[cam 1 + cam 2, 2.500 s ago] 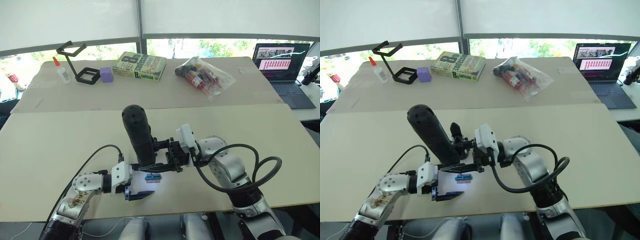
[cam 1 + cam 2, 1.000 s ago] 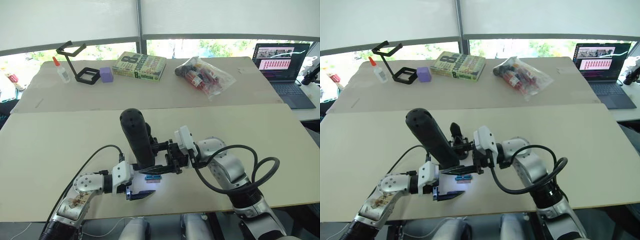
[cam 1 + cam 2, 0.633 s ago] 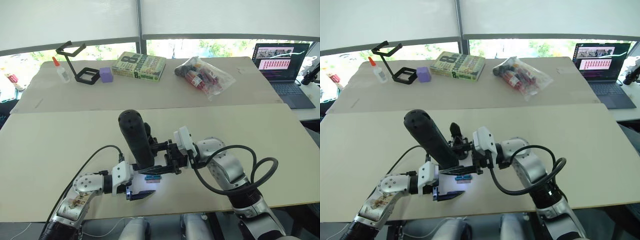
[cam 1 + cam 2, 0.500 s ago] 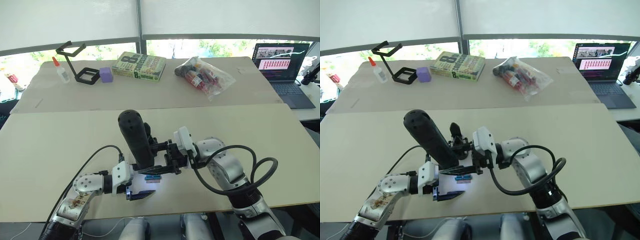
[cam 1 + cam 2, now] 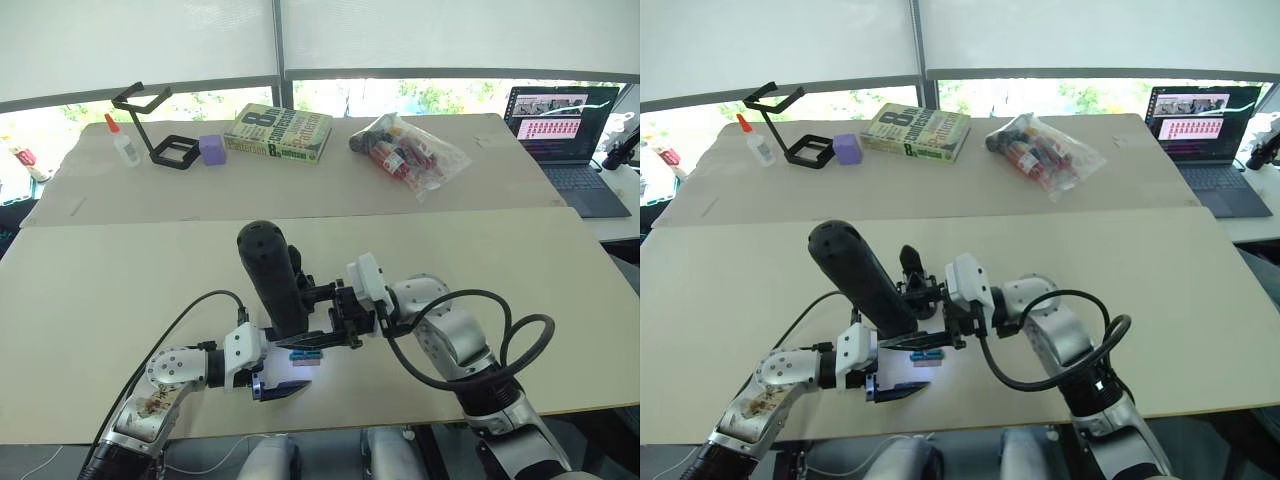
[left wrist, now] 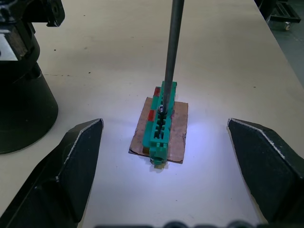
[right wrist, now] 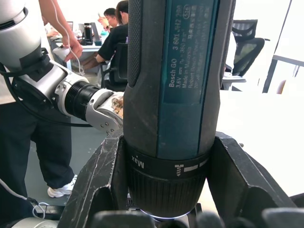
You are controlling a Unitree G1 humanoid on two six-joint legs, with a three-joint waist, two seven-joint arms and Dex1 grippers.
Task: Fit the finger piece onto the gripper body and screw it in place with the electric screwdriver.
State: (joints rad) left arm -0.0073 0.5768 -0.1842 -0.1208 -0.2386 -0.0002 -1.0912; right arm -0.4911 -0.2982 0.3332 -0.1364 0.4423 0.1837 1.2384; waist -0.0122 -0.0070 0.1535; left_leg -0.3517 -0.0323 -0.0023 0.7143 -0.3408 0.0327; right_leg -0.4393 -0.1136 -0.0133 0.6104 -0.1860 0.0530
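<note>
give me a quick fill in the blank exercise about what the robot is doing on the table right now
1. The right gripper is shut on the electric ____.
2. The screwdriver's metal bit comes down onto a small ____ block on a brown card.
3. The left gripper rests with its fingers ____, one on either side of that block.
4. At the table's far right corner sits an open ____.

Missing words: screwdriver; green; open; laptop

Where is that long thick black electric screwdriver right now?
The long black electric screwdriver stands nearly upright at the table's near middle, clamped in the right gripper, its metal bit touching a small green block.
</note>
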